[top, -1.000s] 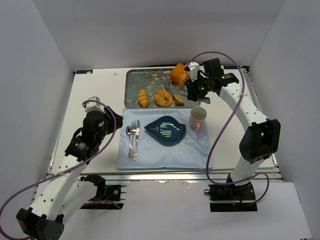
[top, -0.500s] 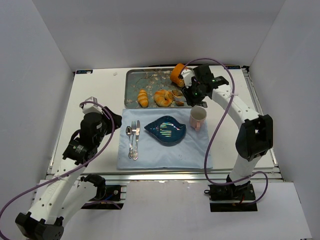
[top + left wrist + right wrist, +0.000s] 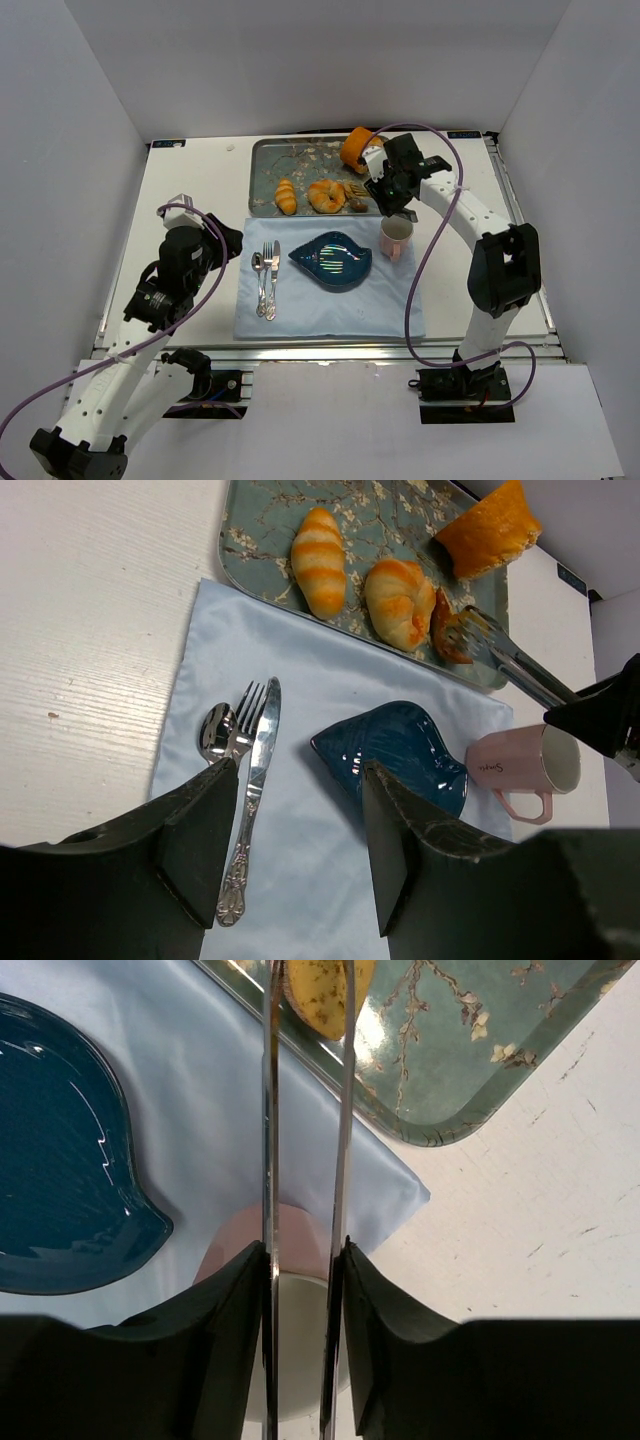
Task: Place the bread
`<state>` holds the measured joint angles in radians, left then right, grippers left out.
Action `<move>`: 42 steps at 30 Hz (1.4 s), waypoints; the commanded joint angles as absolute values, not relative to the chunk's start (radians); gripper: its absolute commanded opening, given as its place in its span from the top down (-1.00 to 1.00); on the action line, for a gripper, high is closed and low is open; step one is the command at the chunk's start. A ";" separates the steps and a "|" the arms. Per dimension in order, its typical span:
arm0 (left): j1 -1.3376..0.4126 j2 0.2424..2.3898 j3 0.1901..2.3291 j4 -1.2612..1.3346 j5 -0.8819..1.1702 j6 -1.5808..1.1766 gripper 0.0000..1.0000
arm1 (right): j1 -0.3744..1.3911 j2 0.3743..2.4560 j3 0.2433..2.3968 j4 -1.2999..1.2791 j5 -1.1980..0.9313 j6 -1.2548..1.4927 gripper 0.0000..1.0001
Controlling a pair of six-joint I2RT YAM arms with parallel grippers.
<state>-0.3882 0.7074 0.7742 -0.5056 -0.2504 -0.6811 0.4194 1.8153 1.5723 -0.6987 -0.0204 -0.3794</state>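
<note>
Pickup step. Right gripper [image 3: 303,1255] clamps tongs [image 3: 270,1110] flanking bread piece [image 3: 316,995]; left gripper [image 3: 298,775] apart. Next you squeeze, lift toward plate [image 3: 345,262], 7 o'clock.

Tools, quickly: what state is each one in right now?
Left tool: open, empty.
Right tool: shut on metal tongs, their tips either side of a small bread piece.

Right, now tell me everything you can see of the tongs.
The tongs are shiny metal: two slim arms running almost parallel. The right gripper clamps them between its black fingers. They reach out over the pink mug and the light blue cloth to the floral tray, where their tips flank a small browned bread piece.
</note>
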 commanded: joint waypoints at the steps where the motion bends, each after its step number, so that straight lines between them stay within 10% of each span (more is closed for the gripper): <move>1: -0.382 0.690 0.770 -0.515 -0.267 -0.686 -0.25 | 0.420 1.812 1.578 -0.669 -0.003 -0.394 0.21; 17: -0.382 0.675 0.801 -0.528 -0.278 -0.686 -0.25 | 0.417 1.594 1.588 -0.690 -0.184 -0.471 0.92; 34: -0.382 0.676 0.811 -0.531 -0.275 -0.675 -0.25 | 0.525 1.220 1.135 -0.775 -0.284 -0.681 0.89; 42: -0.382 0.661 0.802 -0.534 -0.275 -0.683 -0.25 | 0.560 1.221 1.097 -0.755 -0.255 -0.695 0.37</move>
